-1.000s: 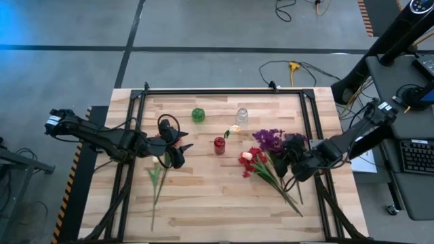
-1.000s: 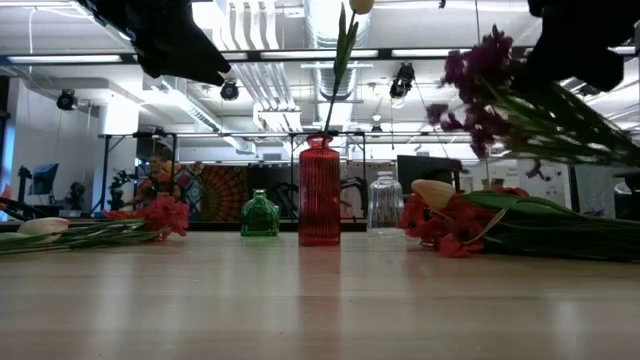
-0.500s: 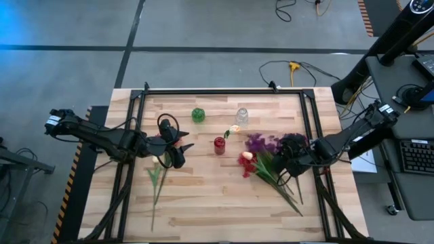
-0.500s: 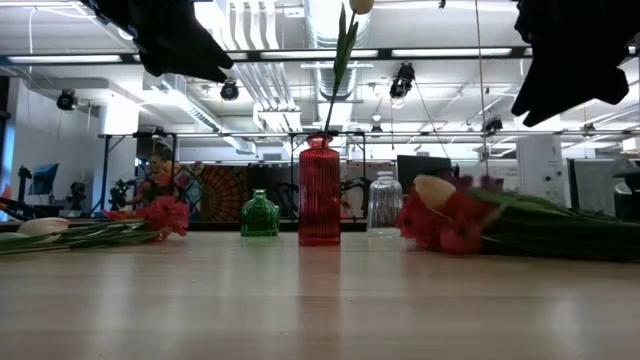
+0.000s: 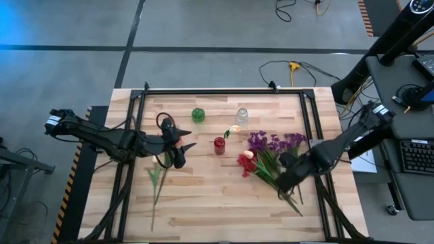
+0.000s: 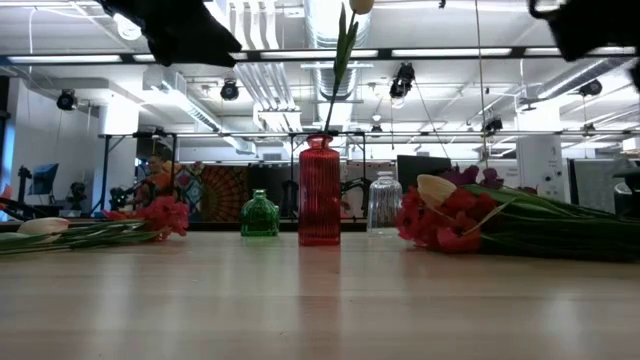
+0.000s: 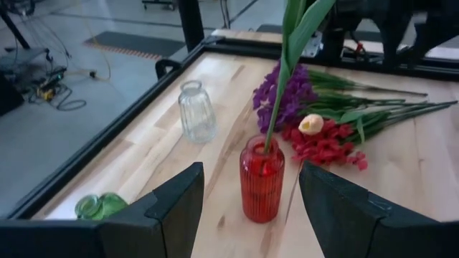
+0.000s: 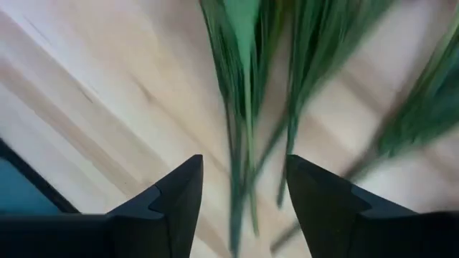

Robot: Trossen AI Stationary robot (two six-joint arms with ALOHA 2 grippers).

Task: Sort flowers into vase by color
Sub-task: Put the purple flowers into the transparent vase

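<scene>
Several flowers [image 8: 247,107] (blurred, stems only)

The worktop [image 5: 203,196] was a pale wooden board framed by black rails. Near its far edge stood a small green vase [image 5: 198,114] and, well apart to its right, a clear glass vase [image 5: 242,116]. Closer to the middle stood a red vase [image 5: 219,145] holding one cream-yellow flower [image 5: 234,129] on a tall green stem. On the right side lay a heap of flowers [image 5: 268,159], purple blossoms toward the far side and red ones beside the red vase, their stems pointing toward the near right corner. On the left side lay another few flowers [image 5: 156,181], stems toward the near edge.
</scene>
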